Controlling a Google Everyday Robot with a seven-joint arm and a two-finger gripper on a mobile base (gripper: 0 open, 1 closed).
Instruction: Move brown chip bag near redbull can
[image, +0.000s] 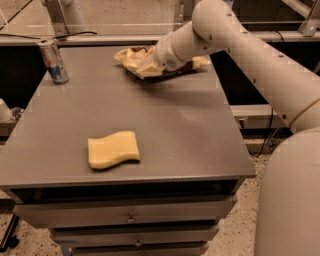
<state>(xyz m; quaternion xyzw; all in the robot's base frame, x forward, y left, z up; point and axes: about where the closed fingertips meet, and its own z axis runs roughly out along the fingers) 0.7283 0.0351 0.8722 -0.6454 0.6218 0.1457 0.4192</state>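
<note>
Brown chip bag (132, 58) is at the table's (180, 125) far edge, held in the gripper (150, 64). Open tabletop runs leftward; sponge (113, 149) near front edge, redbull can (52, 61) at far-left corner.

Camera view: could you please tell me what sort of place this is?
Probably a robotics lab or workshop: a grey drawer cabinet serves as the table, speckled floor lies beneath, and cables run along the metal rail behind. The claw is at the far edge, on the brown chip bag.
</note>
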